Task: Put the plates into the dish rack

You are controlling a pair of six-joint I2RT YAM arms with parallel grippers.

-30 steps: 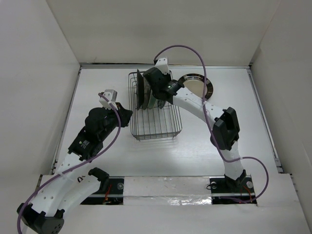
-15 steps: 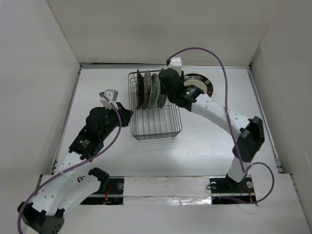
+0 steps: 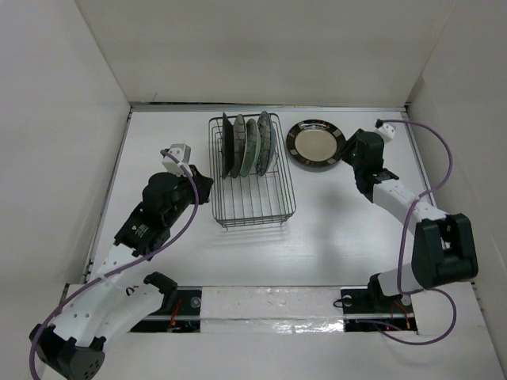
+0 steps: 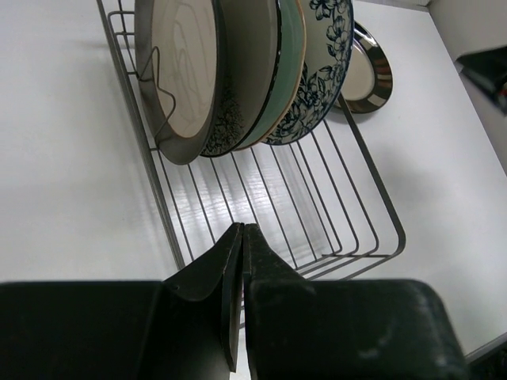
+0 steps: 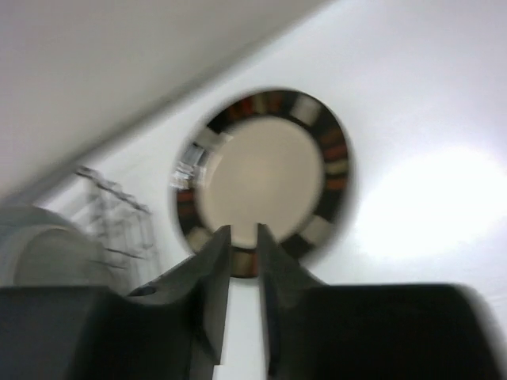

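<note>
Though it blurs, the silvery plate point(image 5: 261, 170) lies flat.

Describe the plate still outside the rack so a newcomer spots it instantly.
Find the black wire dish rack at the far middle of the table. Right of it one plate lies flat. Unlike the four plates standing in the rack, it is dark-rimmed with pale patches on the rim.

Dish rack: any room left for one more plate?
Yes. The dish rack is bare wire across its near half. Four standing plates crowd its far end; the silvery plate lies on the table beside it.
</note>
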